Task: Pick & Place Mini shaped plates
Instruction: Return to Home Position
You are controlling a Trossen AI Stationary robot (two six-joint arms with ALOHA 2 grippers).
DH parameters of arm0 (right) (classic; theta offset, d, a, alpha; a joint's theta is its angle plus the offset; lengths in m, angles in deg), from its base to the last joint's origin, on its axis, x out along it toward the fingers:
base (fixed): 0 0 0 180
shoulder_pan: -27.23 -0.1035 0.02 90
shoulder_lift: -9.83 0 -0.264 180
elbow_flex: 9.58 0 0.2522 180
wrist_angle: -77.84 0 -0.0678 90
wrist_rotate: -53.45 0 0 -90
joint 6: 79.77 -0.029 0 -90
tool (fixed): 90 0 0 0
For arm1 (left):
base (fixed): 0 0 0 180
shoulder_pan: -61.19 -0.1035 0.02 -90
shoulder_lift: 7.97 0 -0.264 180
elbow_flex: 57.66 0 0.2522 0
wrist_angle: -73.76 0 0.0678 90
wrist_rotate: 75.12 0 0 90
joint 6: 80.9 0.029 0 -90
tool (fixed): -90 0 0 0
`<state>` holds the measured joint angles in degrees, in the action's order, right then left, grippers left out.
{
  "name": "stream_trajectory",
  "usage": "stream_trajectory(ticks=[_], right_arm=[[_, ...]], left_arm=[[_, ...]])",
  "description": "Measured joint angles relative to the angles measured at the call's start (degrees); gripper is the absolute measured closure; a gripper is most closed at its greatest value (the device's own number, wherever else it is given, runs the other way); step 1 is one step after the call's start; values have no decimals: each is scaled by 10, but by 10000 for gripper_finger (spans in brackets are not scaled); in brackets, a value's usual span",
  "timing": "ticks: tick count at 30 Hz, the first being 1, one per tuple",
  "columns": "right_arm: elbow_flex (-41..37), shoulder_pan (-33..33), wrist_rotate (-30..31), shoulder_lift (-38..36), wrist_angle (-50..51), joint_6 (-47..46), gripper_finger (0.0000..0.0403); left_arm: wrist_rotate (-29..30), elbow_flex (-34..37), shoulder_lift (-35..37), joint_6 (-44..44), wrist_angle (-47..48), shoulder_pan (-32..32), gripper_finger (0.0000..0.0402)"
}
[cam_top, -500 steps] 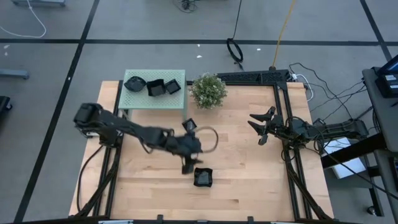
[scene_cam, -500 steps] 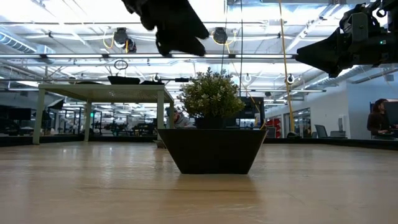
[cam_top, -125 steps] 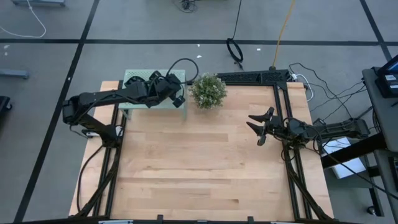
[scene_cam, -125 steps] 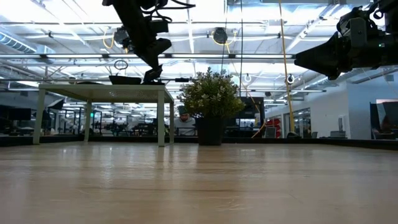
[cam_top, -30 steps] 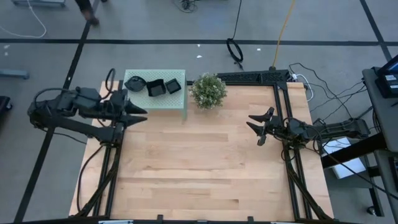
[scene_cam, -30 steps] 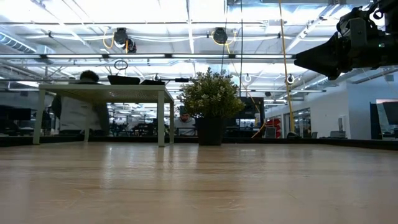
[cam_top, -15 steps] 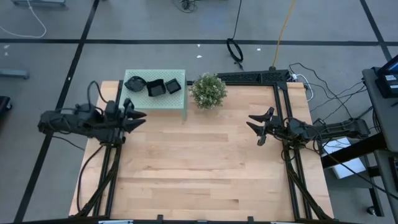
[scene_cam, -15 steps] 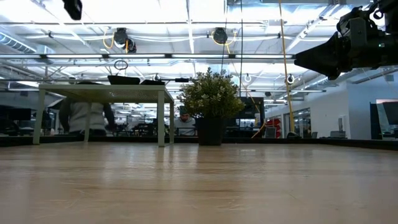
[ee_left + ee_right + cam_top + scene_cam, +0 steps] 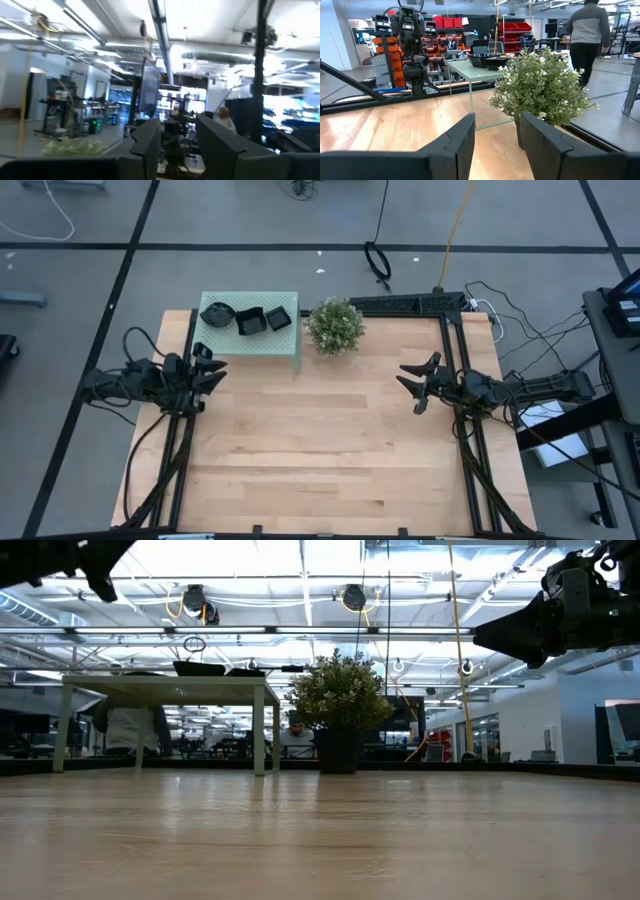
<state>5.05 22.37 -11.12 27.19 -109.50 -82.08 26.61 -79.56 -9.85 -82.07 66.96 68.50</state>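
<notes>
The left gripper (image 9: 214, 364) is positioned over the left edge of the table (image 9: 320, 460), raised clear of the surface and just in front of the shelf (image 9: 262, 342). Its fingers (image 9: 150, 145) are parted with a clear gap and hold nothing. The shelf, a small pale green stand, occupies the far left corner of the table. The plates (image 9: 250, 321) rest on its top in three dark groups: a wavy-rimmed group at the left, then two square groups just beside each other. The plant (image 9: 335, 325) stands just right of the shelf. The right gripper (image 9: 410, 377) hangs raised near the right edge, well apart from the plates, partly open and empty. A person (image 9: 587, 30) is in the room beyond the table.
</notes>
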Motion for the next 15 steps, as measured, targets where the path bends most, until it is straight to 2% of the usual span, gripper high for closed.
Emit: stream_trajectory(ticks=[8,15], right_arm=[[0,0,0,0,0,0,259],[0,0,0,0,0,0,259]], left_arm=[[63,74,16,-1,-85,0,275],[102,73,16,26,-69,0,275]])
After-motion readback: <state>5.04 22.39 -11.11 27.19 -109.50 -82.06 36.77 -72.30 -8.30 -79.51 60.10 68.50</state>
